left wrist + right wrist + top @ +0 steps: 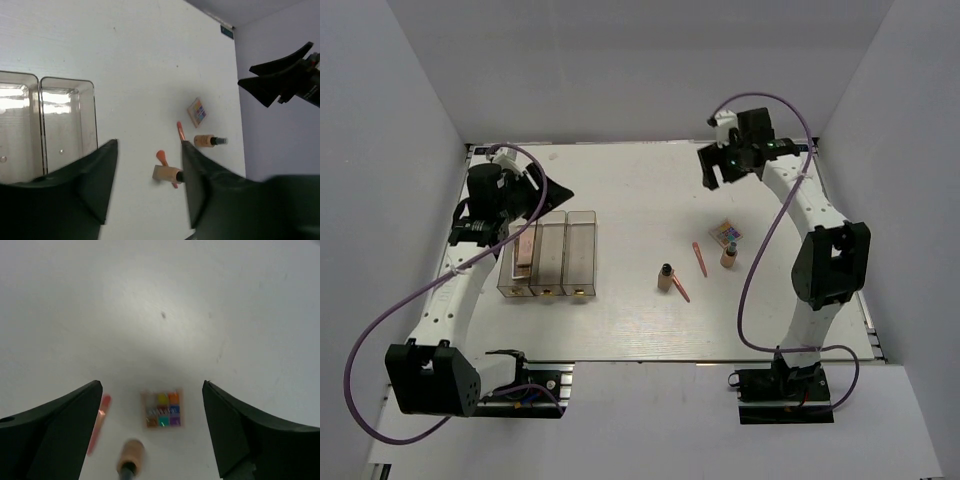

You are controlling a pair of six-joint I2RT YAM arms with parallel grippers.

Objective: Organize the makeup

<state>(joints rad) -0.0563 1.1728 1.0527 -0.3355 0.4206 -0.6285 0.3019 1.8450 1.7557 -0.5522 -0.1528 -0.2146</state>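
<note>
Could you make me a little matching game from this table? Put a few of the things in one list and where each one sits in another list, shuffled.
Things:
1. clear box
2. multicolour palette
3. brownish palette
4. farther coral stick

Places:
A. inside the box's leftmost compartment
B. between the left bottle and the right bottle
C. standing at the left of the table
D. just beyond the right bottle, on its far side

Pairs: 1-C, 2-D, 3-A, 4-B
</note>
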